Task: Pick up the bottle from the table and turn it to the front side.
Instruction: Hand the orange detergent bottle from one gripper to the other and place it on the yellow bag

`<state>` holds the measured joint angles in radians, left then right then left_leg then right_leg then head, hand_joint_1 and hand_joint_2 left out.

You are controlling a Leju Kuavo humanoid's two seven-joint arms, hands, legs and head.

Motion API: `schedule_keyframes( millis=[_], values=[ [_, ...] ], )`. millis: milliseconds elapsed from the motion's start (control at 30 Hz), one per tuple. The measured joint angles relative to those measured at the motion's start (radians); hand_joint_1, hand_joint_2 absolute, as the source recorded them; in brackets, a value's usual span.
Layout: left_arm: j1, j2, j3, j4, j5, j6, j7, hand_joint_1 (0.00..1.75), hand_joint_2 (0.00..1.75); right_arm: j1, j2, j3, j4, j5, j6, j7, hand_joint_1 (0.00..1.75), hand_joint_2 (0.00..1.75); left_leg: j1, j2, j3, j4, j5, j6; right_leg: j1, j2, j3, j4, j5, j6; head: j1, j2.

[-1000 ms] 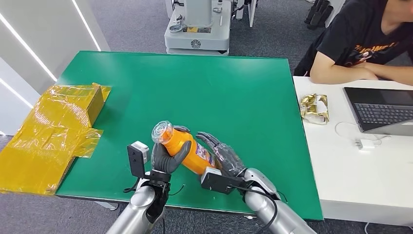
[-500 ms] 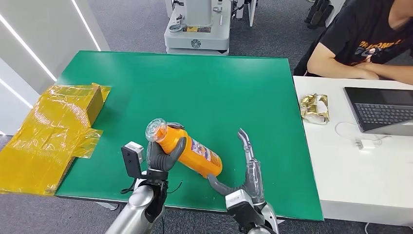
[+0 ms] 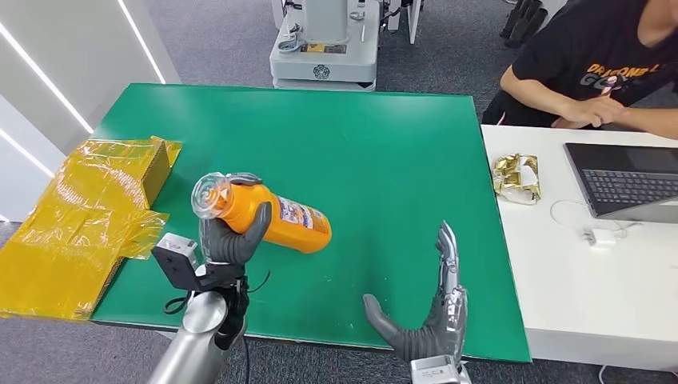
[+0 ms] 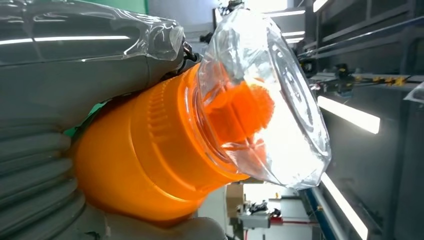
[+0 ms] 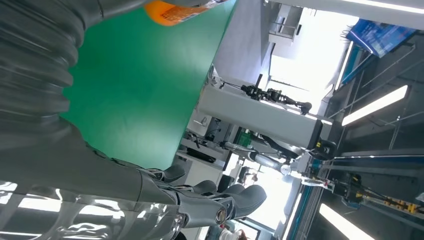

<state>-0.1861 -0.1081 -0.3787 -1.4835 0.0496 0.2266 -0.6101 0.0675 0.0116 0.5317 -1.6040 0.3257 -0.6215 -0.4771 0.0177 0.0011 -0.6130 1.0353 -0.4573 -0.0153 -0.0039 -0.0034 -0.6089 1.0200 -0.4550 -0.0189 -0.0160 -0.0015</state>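
**Bottle lifted in the left hand, right hand spread and empty**

We see the bottle point(image 3: 268, 216) at left of centre in the head view, lifted off the green table point(image 3: 384, 152) and lying nearly on its side, its clear cap pointing to the upper left of the frame and its base to the right. Our left hand point(image 3: 228, 240) is wrapped around the neck end, thumb over the front and fingers behind. Our right hand point(image 3: 432, 312) sits low in the frame, right of centre, fingers spread apart and holding nothing, well apart from the bottle.

We judge the bottle to be rigid plastic, smooth and somewhat slippery, light enough for one hand. Held near the neck, the long body hangs out past the grip, so it could tip or twist as we rotate it. A hold nearer the middle of the body, or the free hand steadying the base, would likely give better control. The clear cap looks thin and is best not squeezed.

The body is bright orange with a ribbed shoulder, seen close in the left wrist view, where an orange inner closure sits under the transparent domed cap point(image 4: 270, 95). A printed label point(image 3: 297, 214) with blue and white marks faces upward to the camera; its text is too small to read.
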Motion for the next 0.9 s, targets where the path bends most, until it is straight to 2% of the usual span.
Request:
schedule_keyframes(
  millis=[100,233,400,533,600,733,900],
  values=[
    [0.019,0.019,0.012,-0.032,-0.099,0.037,0.009,1.75,1.75,0.014,0.0,-0.004,-0.021,0.001,-0.011,-0.001,0.0,1.75,0.0,0.0,0.0,0.0,0.0,0.0,0.0,0.0,0.0,0.0,0.0,0.0,0.0,0.0],
    [0.059,0.068,0.047,-0.066,-0.232,0.097,0.026,1.75,1.75,0.037,0.0,-0.012,-0.056,0.007,-0.035,0.005,0.0,1.75,0.0,0.001,0.0,0.0,0.0,0.0,0.0,0.001,0.0,0.0,0.0,0.0,0.0,0.0],
    [0.101,0.155,0.094,-0.103,-0.343,0.136,0.03,1.75,1.75,0.061,-0.001,-0.018,-0.097,0.015,-0.028,0.015,0.0,1.75,0.0,0.001,0.001,-0.001,0.0,0.0,0.0,0.001,0.0,0.0,-0.001,-0.002,0.0,0.0],
    [0.111,0.239,0.121,-0.111,-0.562,0.261,0.034,1.75,1.75,0.073,-0.003,-0.024,-0.114,0.015,0.016,0.022,0.0,1.75,0.001,0.001,0.001,-0.001,0.0,0.0,0.0,0.001,0.0,0.0,-0.002,-0.002,0.0,0.0],
    [0.108,0.279,0.132,-0.111,-0.656,0.307,0.053,1.75,1.75,0.074,-0.003,-0.026,-0.115,0.015,0.041,0.023,0.0,1.75,0.001,0.001,0.001,-0.001,0.0,-0.001,0.001,0.001,0.0,0.001,-0.002,-0.003,0.0,0.0],
    [0.106,0.33,0.146,-0.113,-0.733,0.326,0.092,1.75,1.75,0.075,-0.002,-0.03,-0.115,0.016,0.068,0.019,0.0,1.75,0.001,0.001,0.001,-0.001,0.0,-0.001,0.001,0.001,0.0,0.001,-0.002,-0.003,0.0,0.0],
    [0.087,0.38,0.153,-0.114,-0.969,0.311,0.216,1.75,1.75,0.071,0.005,-0.036,-0.115,0.022,0.117,0.006,0.0,1.75,0.001,0.001,0.001,-0.001,0.0,-0.001,0.001,0.001,0.0,0.001,-0.002,-0.003,0.0,0.0]
  ],
)
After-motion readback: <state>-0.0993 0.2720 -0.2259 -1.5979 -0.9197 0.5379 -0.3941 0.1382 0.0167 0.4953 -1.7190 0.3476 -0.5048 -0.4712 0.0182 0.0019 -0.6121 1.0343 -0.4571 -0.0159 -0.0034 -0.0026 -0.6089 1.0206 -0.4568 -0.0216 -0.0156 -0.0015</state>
